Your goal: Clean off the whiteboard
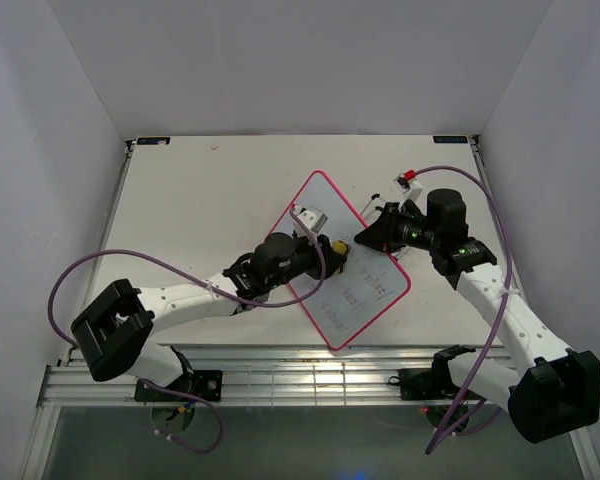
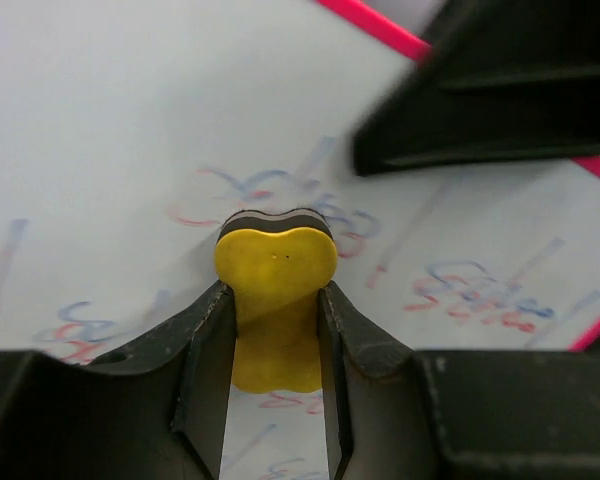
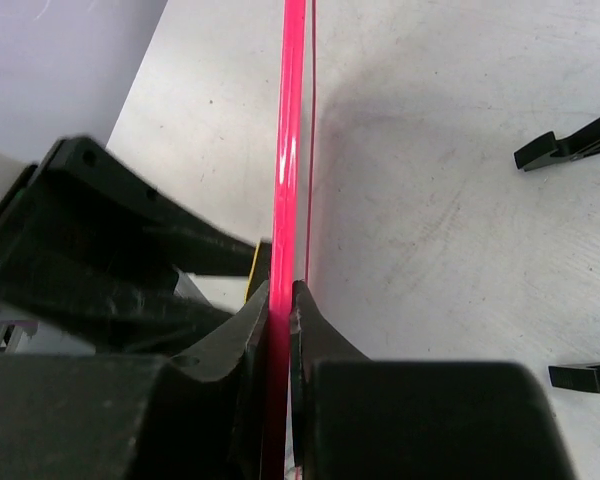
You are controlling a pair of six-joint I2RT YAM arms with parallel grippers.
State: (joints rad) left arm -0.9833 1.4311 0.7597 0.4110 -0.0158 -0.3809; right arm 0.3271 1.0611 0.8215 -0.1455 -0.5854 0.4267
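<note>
Your left claw (image 2: 273,292) clamps the yellow eraser (image 2: 276,255); your right claw (image 3: 280,295) pinches the whiteboard (image 1: 365,290) by its thin rim. It looks light, stiff, slippery: grip that rim.

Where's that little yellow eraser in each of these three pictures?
Top view: yellow eraser mid-board, at the left arm's tip.
Left wrist: centre of picture, pinched between the jaws.
Right wrist: mostly hidden; perhaps a yellow sliver just left of the frame.
Shared landmark: the whiteboard's pink frame.
</note>
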